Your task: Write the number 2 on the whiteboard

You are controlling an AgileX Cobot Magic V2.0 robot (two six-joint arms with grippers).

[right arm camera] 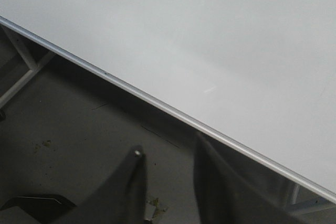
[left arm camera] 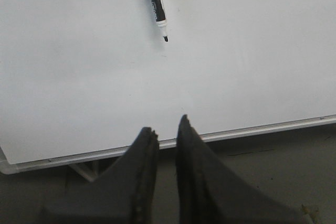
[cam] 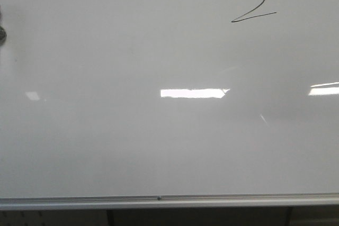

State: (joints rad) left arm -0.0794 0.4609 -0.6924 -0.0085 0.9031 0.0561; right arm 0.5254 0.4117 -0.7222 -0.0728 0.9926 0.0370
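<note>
A thin black number 2 (cam: 253,5) is drawn at the upper right of the glossy whiteboard (cam: 106,130). In the left wrist view a black-and-white marker (left arm camera: 156,3) lies on the whiteboard (left arm camera: 79,77) with its bare tip showing, well away from my left gripper (left arm camera: 166,123). That gripper hangs over the board's near frame edge with a narrow gap between its fingers and nothing in it. My right gripper (right arm camera: 168,144) is open and empty, off the whiteboard (right arm camera: 236,35), over the dark floor. Neither gripper shows in the front view.
A silver frame edge (cam: 159,201) runs along the board's near side, with stand legs (right arm camera: 21,72) and dark floor (right arm camera: 79,114) below. Bright light reflections (cam: 193,93) lie on the board. A dark blurred thing (cam: 2,33) sits at the board's left edge.
</note>
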